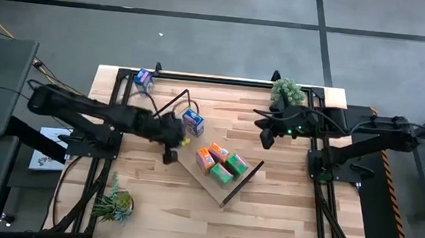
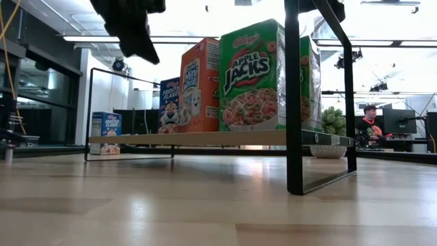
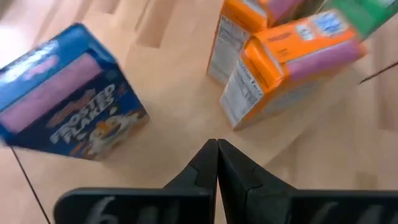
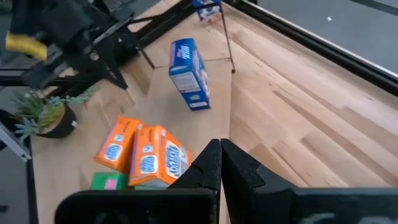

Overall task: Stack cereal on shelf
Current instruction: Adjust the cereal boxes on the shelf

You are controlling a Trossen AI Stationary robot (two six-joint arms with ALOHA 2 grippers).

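The shelf [image 1: 195,144], a long light-wood board with thin black wire ends, lies diagonally at the centre of the high view on the striped wooden tabletop [image 1: 283,194]. On it stand several cereal boxes. A blue Frosted Flakes box [image 1: 192,122] stands alone toward the board's upper-left end. Two orange boxes [image 1: 211,155] and two green Apple Jacks boxes [image 1: 229,169] stand together in a cluster toward the lower-right end. Another blue box [image 1: 143,78] sits off the shelf on the tabletop, near the upper-left corner.

The left gripper [image 1: 169,155] hangs over the shelf's left edge, just below the lone blue box in the high view; its fingers are pressed together and hold nothing, as its wrist view shows [image 3: 216,163]. The right gripper [image 1: 267,139] hovers right of centre, well apart from the shelf, fingers also closed on nothing [image 4: 220,163].

A small potted plant [image 1: 286,91] stands at the tabletop's upper right edge, and another plant [image 1: 113,203] at the lower left. In the low view a person [image 2: 369,125] sits far off on the right.
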